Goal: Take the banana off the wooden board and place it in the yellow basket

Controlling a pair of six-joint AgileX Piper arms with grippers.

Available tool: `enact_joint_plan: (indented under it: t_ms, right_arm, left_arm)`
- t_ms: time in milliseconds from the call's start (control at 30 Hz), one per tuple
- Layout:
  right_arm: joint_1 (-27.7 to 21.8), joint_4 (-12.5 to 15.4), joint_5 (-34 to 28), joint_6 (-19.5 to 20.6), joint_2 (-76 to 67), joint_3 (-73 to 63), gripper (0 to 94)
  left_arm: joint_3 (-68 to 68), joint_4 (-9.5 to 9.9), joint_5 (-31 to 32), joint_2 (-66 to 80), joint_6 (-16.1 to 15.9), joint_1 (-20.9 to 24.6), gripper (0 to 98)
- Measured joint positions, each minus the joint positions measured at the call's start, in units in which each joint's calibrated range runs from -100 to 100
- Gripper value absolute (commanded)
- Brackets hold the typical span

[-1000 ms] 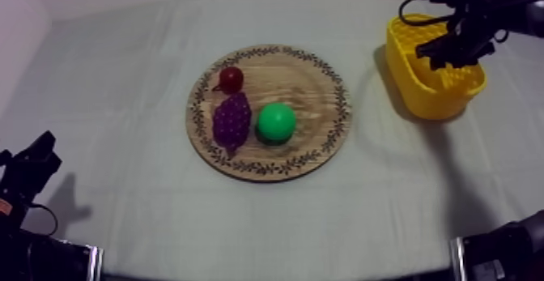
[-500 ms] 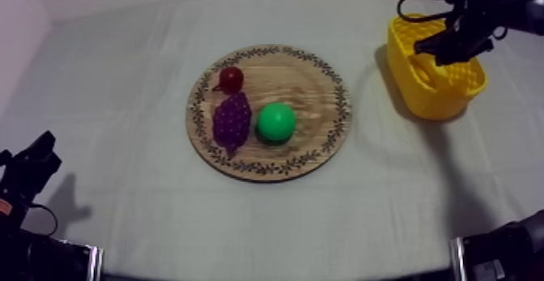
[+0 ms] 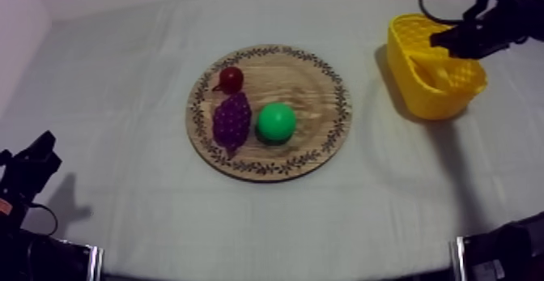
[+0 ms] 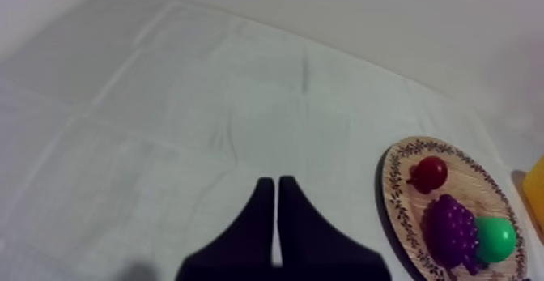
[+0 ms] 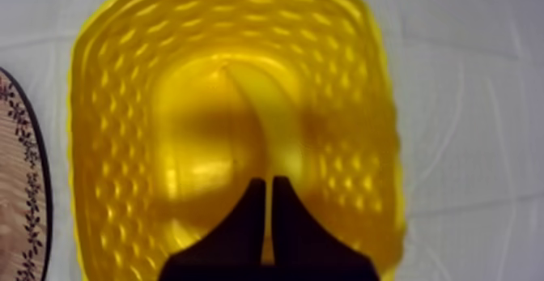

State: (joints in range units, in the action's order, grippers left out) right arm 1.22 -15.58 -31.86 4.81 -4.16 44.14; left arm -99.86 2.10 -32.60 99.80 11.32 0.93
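The banana (image 3: 427,68) lies inside the yellow basket (image 3: 438,100) at the far right of the table. Seen from the right wrist, the banana (image 5: 261,130) rests curved on the floor of the basket (image 5: 105,138). My right gripper (image 3: 444,40) hovers above the basket's middle, its fingers together as a narrow wedge (image 5: 269,184), holding nothing. The round wooden board (image 3: 316,75) sits at the table's centre with no banana on it. Low at the left side, my left gripper (image 3: 40,151) is at rest, shut and empty (image 4: 275,184).
On the board lie a small red fruit (image 3: 231,78), a bunch of grapes (image 3: 231,120) and a green round fruit (image 3: 276,122). The left wrist view has the board (image 4: 479,179) off to one side. Bare cloth lies between board and basket.
My right gripper's fingers have closed from open to shut, and the gripper has moved up over the basket. The banana stays in the basket. The left arm has not moved.
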Motion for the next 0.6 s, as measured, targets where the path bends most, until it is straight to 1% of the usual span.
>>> enact_joint_plan:
  t_ms: [200,300,367,433,467,533,600]
  right_arm:
    - [-3.54,10.07,12.83,-8.31,-12.77,11.12,1.3]
    - [-3.22,14.80,18.64,-12.11,-20.17,18.42,1.4]
    - [-2.65,17.22,21.42,-14.38,-25.92,23.18,1.4]
    - [-1.82,18.64,23.48,-15.75,-31.38,28.12,1.5]
    - [-1.41,18.89,23.78,-16.24,-34.48,30.85,1.5]
    - [-0.69,18.78,23.47,-16.63,-40.16,35.76,1.5]
    - [0.04,18.77,21.46,-16.50,-46.40,41.26,1.5]
  left_arm:
    - [0.00,0.00,0.00,0.00,0.00,0.00,0.1]
    - [0.00,0.00,0.00,0.00,0.00,0.00,0.1]
    - [0.00,0.00,0.00,0.00,0.00,0.00,0.1]
    - [0.00,0.00,0.00,0.00,0.00,0.00,0.1]
    - [0.00,0.00,0.00,0.00,0.00,0.00,0.1]
    - [0.00,0.00,0.00,0.00,0.00,0.00,0.1]
    - [0.00,0.00,0.00,0.00,0.00,0.00,0.1]
